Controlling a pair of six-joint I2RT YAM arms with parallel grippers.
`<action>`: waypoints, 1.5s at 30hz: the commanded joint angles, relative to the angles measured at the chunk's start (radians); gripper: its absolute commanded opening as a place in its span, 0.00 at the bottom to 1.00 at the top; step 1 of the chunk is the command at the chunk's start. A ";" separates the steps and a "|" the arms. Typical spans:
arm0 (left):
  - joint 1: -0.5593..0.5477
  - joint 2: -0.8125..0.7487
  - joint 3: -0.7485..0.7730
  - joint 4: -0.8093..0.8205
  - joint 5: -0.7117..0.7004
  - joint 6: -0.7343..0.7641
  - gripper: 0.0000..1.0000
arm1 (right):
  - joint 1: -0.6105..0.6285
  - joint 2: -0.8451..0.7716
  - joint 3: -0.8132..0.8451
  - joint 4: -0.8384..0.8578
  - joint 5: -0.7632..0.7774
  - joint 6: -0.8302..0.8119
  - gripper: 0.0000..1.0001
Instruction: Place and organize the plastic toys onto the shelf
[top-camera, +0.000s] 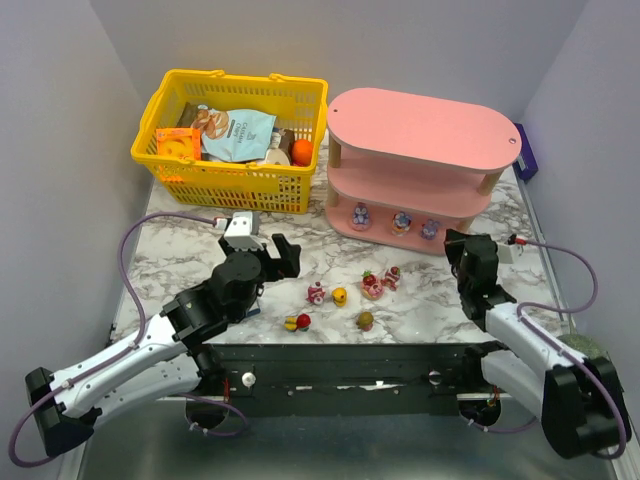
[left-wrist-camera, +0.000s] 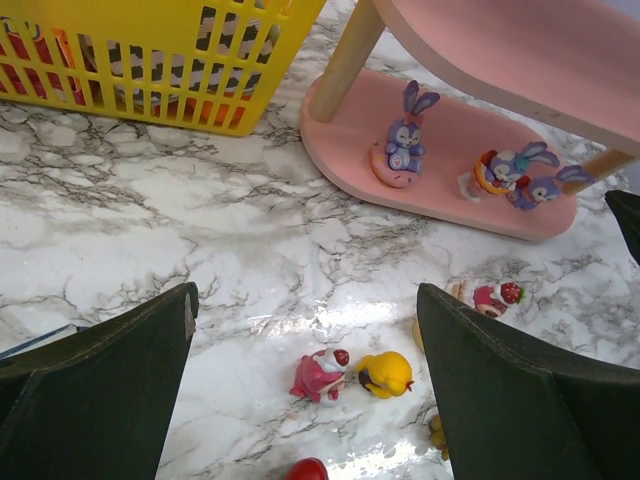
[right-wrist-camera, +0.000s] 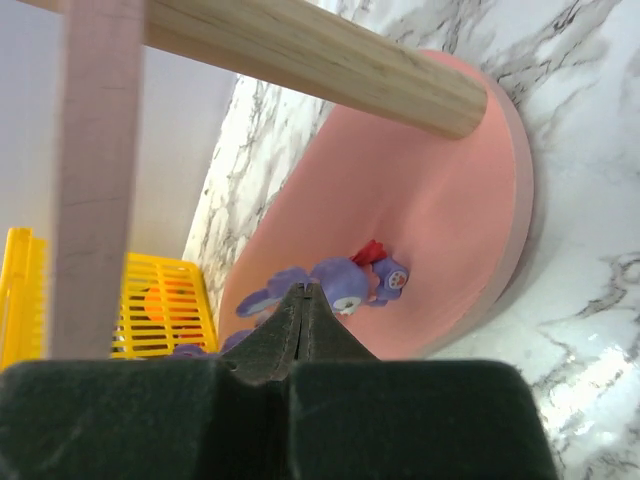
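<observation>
My left end effector hangs over the near left part of the counter with its jaws spread as wide as they go and nothing between them. In my left wrist view a pink toy and a yellow toy, close to each other, lie on the marble below the gap.

My right end effector is near the right edge of the counter, just in front of the shelf. Its jaws are pressed fully together and grip nothing. In my right wrist view its tips point at a purple rabbit figure standing on the bottom tier.

The shelf is at the far right of the counter. Three purple rabbit figures stand in a row along the front edge of its bottom tier, and the top tier is bare.

Six loose toys lie along the middle of the counter's near edge: the pink toy, the yellow toy, a pink and red pair, a red and yellow toy and a brownish yellow toy.

A yellow basket of snack packets sits at the far left corner. A pale blue packet in it carries print too small for me to read.
</observation>
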 joint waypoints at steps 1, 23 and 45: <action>0.006 -0.034 0.004 -0.028 0.036 -0.022 0.99 | -0.008 -0.134 0.024 -0.309 0.001 -0.062 0.06; 0.006 -0.178 0.051 -0.262 0.082 -0.045 0.99 | 0.060 -0.276 -0.041 -0.291 -0.648 -0.660 0.81; 0.006 -0.166 0.040 -0.260 0.042 -0.045 0.99 | 0.488 0.009 0.142 -0.389 -0.007 -0.422 0.63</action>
